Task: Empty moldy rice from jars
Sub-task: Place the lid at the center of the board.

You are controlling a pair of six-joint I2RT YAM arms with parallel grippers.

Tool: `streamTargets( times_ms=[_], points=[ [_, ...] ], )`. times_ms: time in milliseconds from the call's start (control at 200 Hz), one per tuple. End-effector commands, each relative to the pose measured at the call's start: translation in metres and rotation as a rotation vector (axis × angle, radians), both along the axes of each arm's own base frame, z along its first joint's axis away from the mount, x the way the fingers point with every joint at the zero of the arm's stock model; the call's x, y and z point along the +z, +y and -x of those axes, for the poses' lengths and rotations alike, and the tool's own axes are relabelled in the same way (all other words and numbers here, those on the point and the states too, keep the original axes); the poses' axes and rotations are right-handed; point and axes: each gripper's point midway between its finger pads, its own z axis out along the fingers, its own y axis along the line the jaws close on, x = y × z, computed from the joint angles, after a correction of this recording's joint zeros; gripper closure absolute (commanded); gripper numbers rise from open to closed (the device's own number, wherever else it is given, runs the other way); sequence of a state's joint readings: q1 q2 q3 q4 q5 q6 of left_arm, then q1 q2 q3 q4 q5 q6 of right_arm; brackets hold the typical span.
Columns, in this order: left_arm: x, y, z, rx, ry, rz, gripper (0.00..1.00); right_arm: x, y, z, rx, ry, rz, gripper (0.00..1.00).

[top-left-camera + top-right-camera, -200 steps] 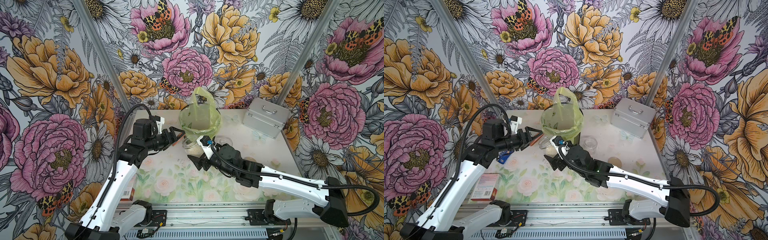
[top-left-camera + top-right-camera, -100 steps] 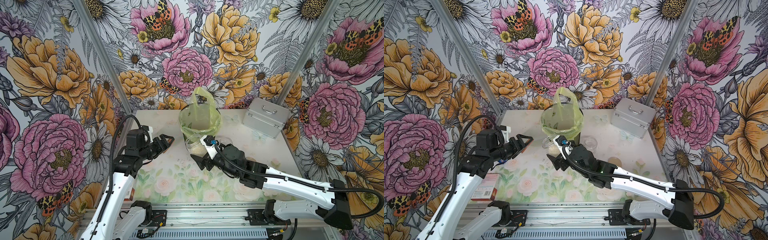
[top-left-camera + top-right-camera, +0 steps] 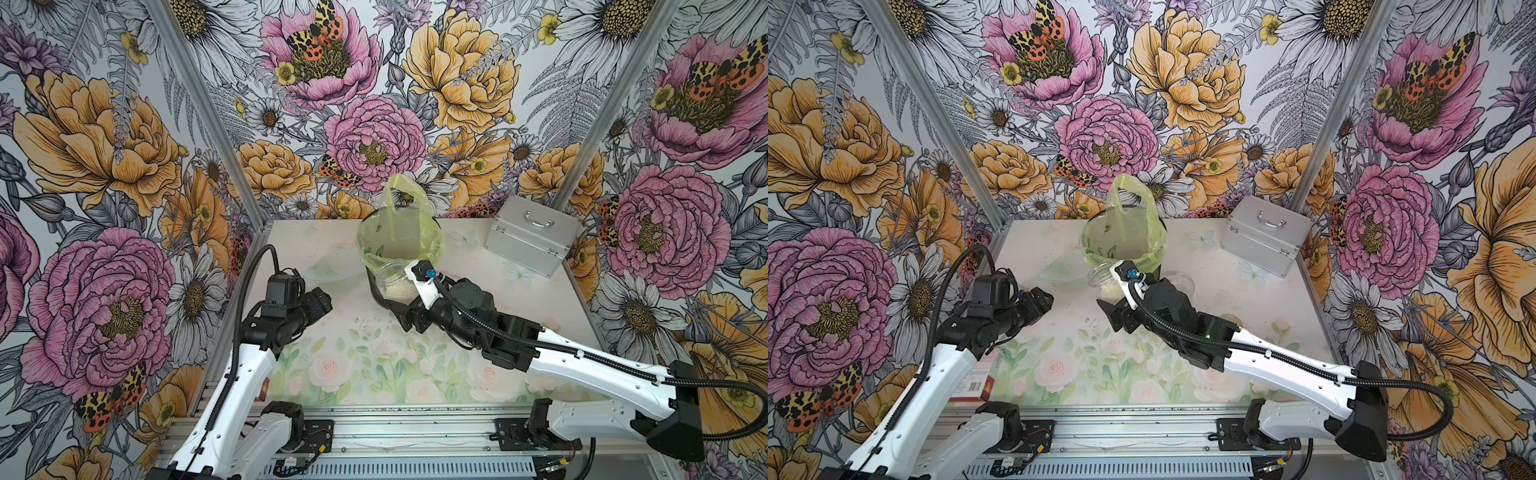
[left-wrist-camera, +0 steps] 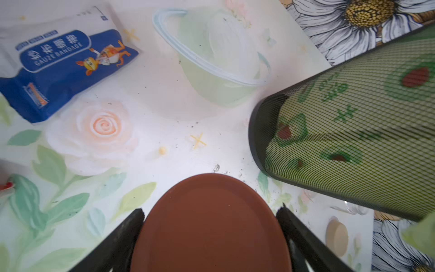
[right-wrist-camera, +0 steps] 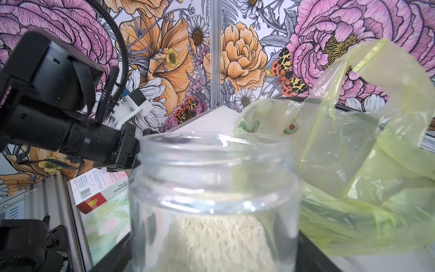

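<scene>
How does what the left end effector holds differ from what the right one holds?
The left end effector is shut on the copper-orange lid, flat and opaque; the right end effector is shut on the clear jar, open-mouthed with moldy rice inside. The lid is away from the mesh bin, the jar close beside it. Both are round.

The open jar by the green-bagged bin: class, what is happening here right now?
The right gripper holds the lidless glass jar up beside the rim of the mesh bin lined with a yellow-green bag. The moldy rice lies in the jar, not yet tipped out. The left gripper, off to the side, grips the copper-brown lid.
</scene>
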State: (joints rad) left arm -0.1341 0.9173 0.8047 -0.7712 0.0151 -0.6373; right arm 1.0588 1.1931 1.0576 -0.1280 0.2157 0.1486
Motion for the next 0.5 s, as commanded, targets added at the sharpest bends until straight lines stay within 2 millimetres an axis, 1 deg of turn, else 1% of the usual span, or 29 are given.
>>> streamTargets(
  times_ms=[0,30,50,105,230,350,495],
  points=[
    [-0.010,0.032,-0.005,0.072,-0.014,-0.191,0.60,0.057,0.002,-0.005,-0.010,-0.067,-0.150,1.00],
    [-0.013,0.034,-0.005,0.075,-0.012,-0.212,0.60,0.059,0.003,-0.006,-0.010,-0.068,-0.151,1.00],
    [-0.014,0.040,-0.005,0.097,-0.014,-0.246,0.60,0.060,0.003,-0.006,-0.011,-0.069,-0.153,1.00],
    [-0.020,0.047,-0.005,0.120,-0.008,-0.291,0.59,0.060,0.003,-0.008,-0.014,-0.069,-0.152,1.00],
    [-0.040,0.058,-0.004,0.153,0.040,-0.372,0.57,0.062,0.004,-0.012,-0.021,-0.069,-0.153,1.00],
    [-0.056,0.055,-0.009,0.138,0.084,-0.388,0.56,0.063,0.005,-0.013,-0.027,-0.065,-0.153,1.00],
    [-0.072,0.046,-0.019,0.115,0.130,-0.391,0.51,0.066,0.004,-0.016,-0.040,-0.065,-0.152,1.00]
  ],
)
